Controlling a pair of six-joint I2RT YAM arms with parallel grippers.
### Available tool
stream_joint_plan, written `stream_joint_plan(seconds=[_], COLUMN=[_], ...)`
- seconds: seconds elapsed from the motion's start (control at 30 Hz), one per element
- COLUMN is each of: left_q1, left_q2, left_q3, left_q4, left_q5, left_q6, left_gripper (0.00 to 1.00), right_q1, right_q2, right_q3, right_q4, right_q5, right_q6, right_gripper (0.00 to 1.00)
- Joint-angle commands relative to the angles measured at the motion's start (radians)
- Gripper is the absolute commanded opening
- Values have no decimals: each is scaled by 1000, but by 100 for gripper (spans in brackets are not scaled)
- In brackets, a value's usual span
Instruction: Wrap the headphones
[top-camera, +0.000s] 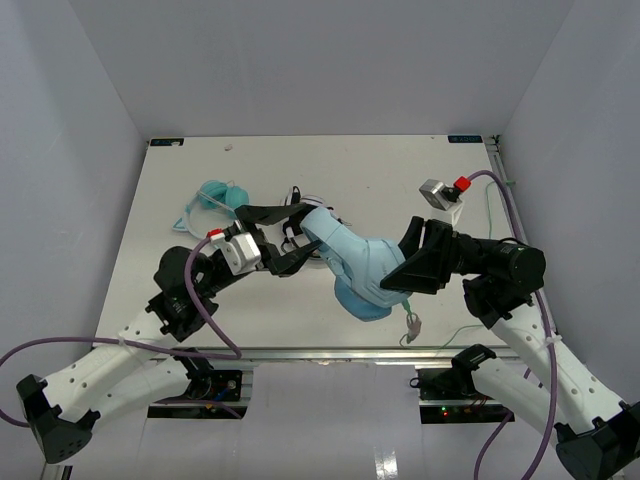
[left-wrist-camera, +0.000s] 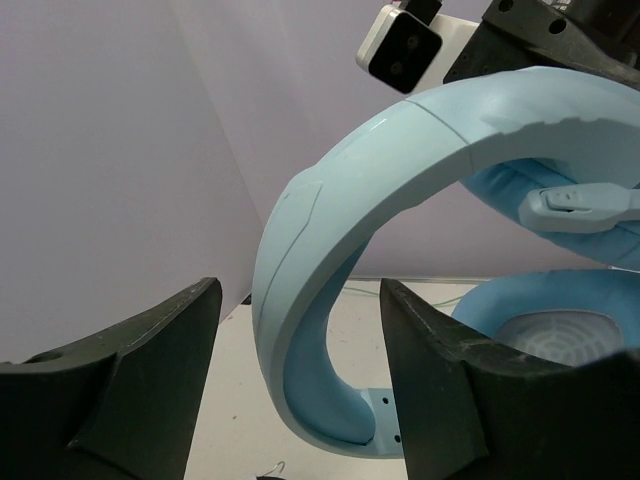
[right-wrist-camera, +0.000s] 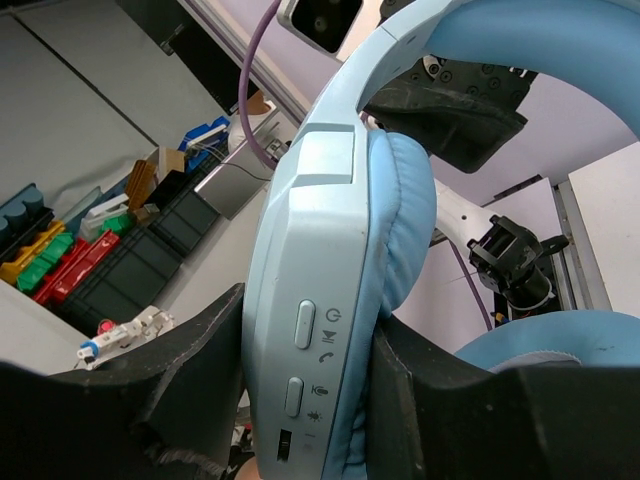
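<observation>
The light blue headphones (top-camera: 362, 268) are held up over the middle of the table. My right gripper (top-camera: 398, 276) is shut on one ear cup. In the right wrist view both fingers (right-wrist-camera: 200, 370) press the sides of that button-bearing ear cup (right-wrist-camera: 310, 300). My left gripper (top-camera: 292, 258) is open, and its jaws straddle the wide headband (left-wrist-camera: 330, 220). There is clear space between the left finger (left-wrist-camera: 150, 380) and the band. The second ear cup (left-wrist-camera: 560, 320) shows past the right finger. The pale green cable's plug end (top-camera: 412, 325) hangs near the table's front edge.
Teal cat-ear headphones (top-camera: 213, 196) lie at the back left of the white table (top-camera: 148, 246). Black-and-white headphones (top-camera: 300, 200) lie just behind my left gripper. A thin green cable (top-camera: 488, 210) runs along the right side. Grey walls close in the table.
</observation>
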Motion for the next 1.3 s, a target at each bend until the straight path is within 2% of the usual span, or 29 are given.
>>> stream_joint_plan(seconds=[0.0,0.2,0.57,0.7,0.77,0.83,0.93,0.97,1.0,1.03,1.1,1.13,1.17,1.2,1.27], left_q1=[-2,0,-2,-1,0,-2,0,-1,-2,-2,-2,-2,0,-2,0], left_q2=[23,65,91,79,76,75,65,61,56,51,45,45,43,43,56], left_q3=[-17,-30,-36,-40,-38,-40,-47,-44,-40,-35,-19,-7,22,39,97], left_q4=[28,65,99,105,96,90,69,50,29,6,-69,-108,-183,-219,-309], left_q5=[27,-18,-36,-26,-21,-15,-27,-33,-54,-87,-226,-273,-314,-439,-557], left_q6=[-12,-10,-17,-22,-25,-31,-53,-61,-73,-89,-140,-141,-163,-192,-242], left_gripper=[74,73,68,61,51,30,7,2,0,0,0,0,0,0,0], right_q1=[6,18,52,57,59,61,62,62,62,62,62,62,62,62,62], right_q2=[22,51,6,4,9,13,18,23,23,22,13,13,4,-1,-3], right_q3=[4,-4,9,6,7,10,11,15,24,35,76,97,142,164,198], right_q4=[59,137,36,28,27,30,21,3,-35,-90,-309,-312,-506,-595,-738], right_q5=[72,74,100,108,108,106,106,106,111,121,179,218,313,362,462], right_q6=[-19,17,-44,-53,-54,-55,-78,-97,-129,-173,-344,-425,-506,-652,-766], right_gripper=[8,8,8,8,8,8,9,14,24,35,62,68,78,82,92])
